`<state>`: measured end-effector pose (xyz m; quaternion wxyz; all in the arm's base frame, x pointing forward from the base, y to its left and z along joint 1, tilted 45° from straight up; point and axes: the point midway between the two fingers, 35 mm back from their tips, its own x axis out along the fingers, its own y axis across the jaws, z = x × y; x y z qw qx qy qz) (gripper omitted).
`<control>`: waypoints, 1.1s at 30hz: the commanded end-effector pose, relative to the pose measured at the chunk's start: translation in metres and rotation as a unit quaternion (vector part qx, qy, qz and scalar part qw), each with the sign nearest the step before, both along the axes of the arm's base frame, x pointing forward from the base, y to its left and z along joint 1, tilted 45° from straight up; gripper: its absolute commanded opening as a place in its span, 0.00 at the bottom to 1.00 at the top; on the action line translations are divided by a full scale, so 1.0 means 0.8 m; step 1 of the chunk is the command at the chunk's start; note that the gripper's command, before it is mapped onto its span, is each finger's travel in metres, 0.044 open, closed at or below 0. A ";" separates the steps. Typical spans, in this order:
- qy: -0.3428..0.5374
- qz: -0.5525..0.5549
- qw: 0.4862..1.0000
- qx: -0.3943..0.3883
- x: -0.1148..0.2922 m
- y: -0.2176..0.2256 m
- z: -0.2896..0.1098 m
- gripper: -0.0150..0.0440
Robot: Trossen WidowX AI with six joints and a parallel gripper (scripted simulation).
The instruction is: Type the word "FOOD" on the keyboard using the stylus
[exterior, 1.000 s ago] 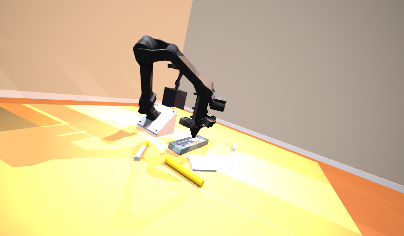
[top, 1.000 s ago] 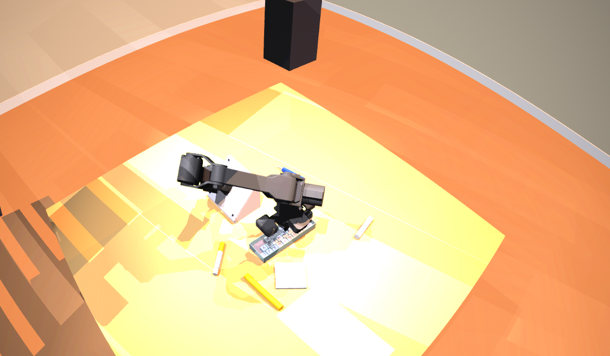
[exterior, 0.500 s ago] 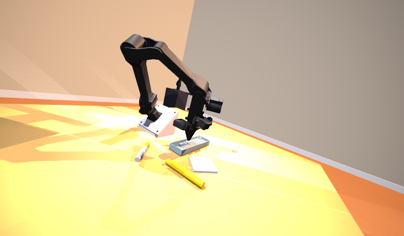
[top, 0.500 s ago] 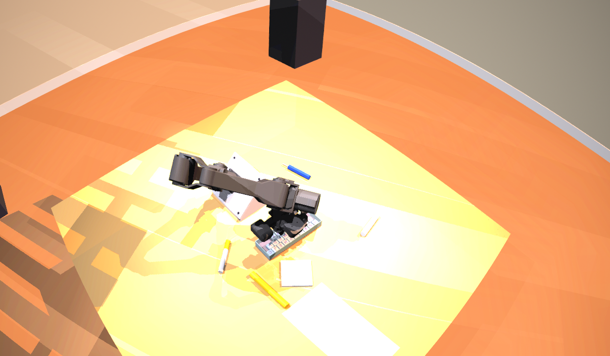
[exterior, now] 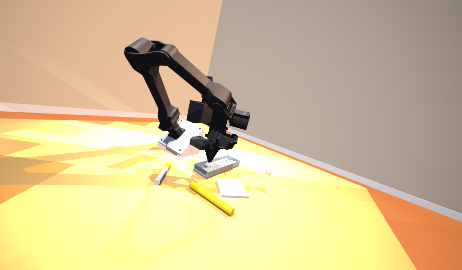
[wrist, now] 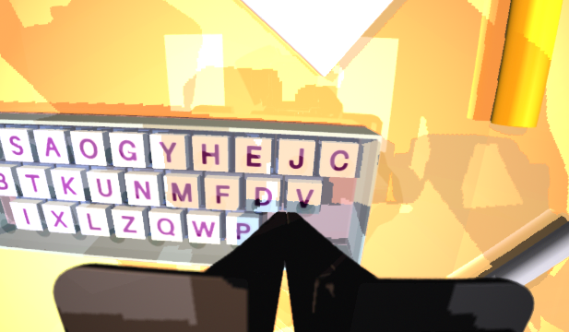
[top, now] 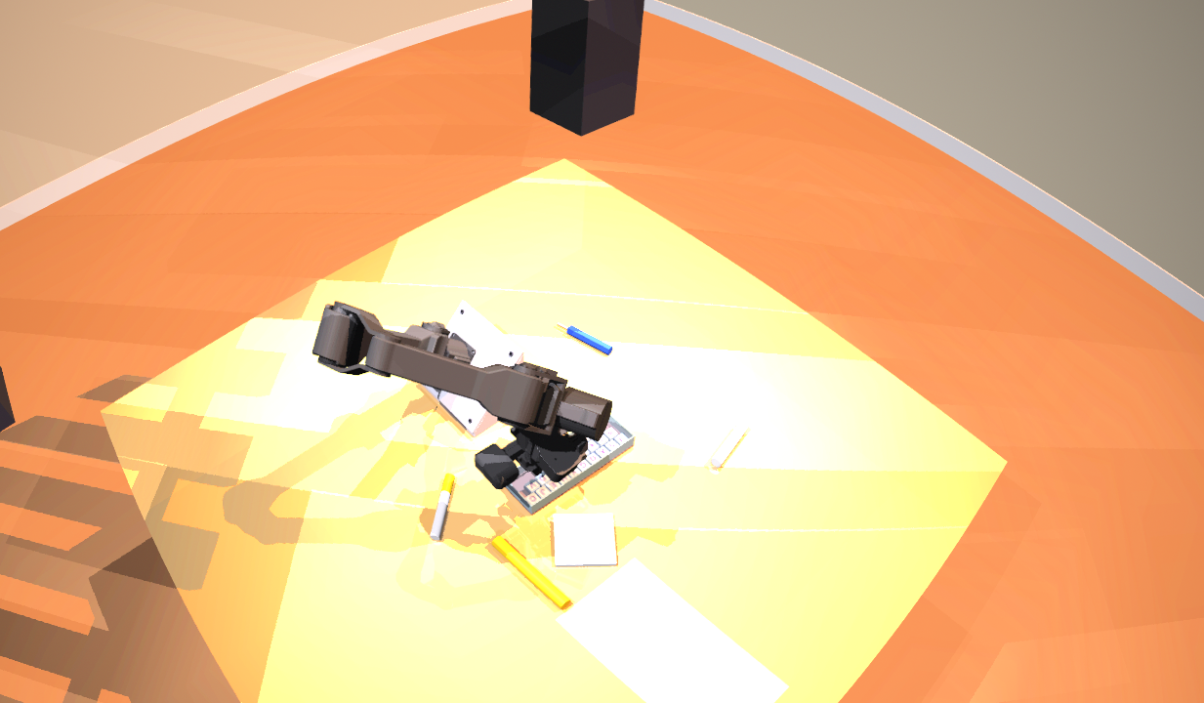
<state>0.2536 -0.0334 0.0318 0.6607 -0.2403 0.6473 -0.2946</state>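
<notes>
The grey keyboard (top: pixel 620 439) (exterior: pixel 222 170) (wrist: pixel 266 124) with white letter keys lies in the middle of the yellow desk. My gripper (exterior: pixel 211 159) (wrist: pixel 285 221) is shut with nothing between its fingers. Its joined tips point down just above the keyboard's end, between the D and V keys and next to P. The F key (wrist: pixel 223 193) is two keys to the left of the tips, and the O key (wrist: pixel 88 148) is further left in the top row. A thin blue stylus (top: pixel 589 339) lies on the desk behind the keyboard, well away from the gripper.
A white marker with a yellow cap (top: pixel 440 508) (exterior: pixel 162 173) (wrist: pixel 519 258), a yellow highlighter (top: pixel 531 572) (exterior: pixel 211 198) (wrist: pixel 519 65) and a white notepad (top: pixel 584 539) (exterior: pixel 231 188) lie in front of the keyboard. A small white stick (top: pixel 727 447) (exterior: pixel 269 170) lies to its right. A black block (top: pixel 585 61) stands far back.
</notes>
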 end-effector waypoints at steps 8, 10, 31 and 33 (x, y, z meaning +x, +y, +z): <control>0.001 0.002 1.000 -0.002 -0.039 0.027 -0.026 0.25; 0.001 0.002 1.000 -0.002 -0.039 0.027 -0.026 0.25; 0.000 0.002 1.000 0.001 -0.031 0.102 -0.099 0.25; 0.000 0.002 1.000 0.001 -0.031 0.102 -0.099 0.25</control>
